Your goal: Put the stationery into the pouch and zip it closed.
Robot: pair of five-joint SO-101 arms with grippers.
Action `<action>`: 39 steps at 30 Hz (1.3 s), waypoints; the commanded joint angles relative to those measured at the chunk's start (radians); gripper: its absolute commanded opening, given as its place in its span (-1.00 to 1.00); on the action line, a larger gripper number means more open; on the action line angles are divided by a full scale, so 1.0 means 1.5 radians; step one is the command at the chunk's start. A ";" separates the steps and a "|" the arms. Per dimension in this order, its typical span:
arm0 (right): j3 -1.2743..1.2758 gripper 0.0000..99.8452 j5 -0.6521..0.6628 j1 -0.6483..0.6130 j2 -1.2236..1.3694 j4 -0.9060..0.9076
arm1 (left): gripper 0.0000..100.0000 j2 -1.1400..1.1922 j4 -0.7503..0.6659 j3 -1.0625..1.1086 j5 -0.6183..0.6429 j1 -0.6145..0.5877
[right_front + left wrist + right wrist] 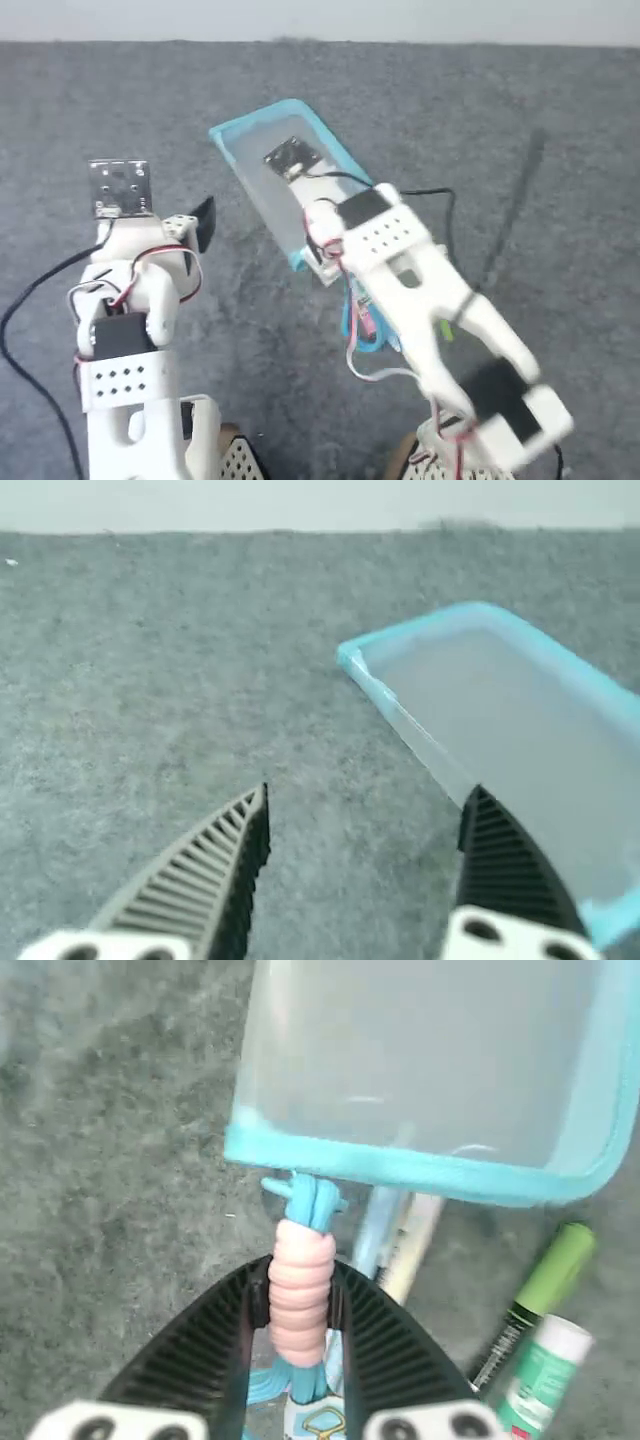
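right pincer clamped on pink zip pull at pouch edge (left pincer apart); marker lies outside, so probably opening, loading next.

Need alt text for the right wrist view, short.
The right gripper has its fingers shut on a pink ribbed pull tied by blue cord to the edge of a translucent, teal-trimmed pouch. A green marker, a glue stick and a cream pen lie outside it on the grey mat.
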 commanded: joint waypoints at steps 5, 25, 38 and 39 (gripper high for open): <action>0.100 -0.99 0.044 0.015 -0.250 -0.051 | -0.37 0.000 0.063 -0.020 -0.062 0.117; 0.152 -0.99 0.063 -0.007 -0.374 -0.047 | -0.32 -0.184 0.134 0.033 -0.113 0.220; 0.167 -0.99 0.052 -0.071 -0.418 -0.013 | -0.32 -0.239 0.084 0.093 -0.113 0.225; 0.169 -0.99 0.052 -0.071 -0.422 -0.013 | -0.32 -0.239 0.077 0.097 -0.113 0.224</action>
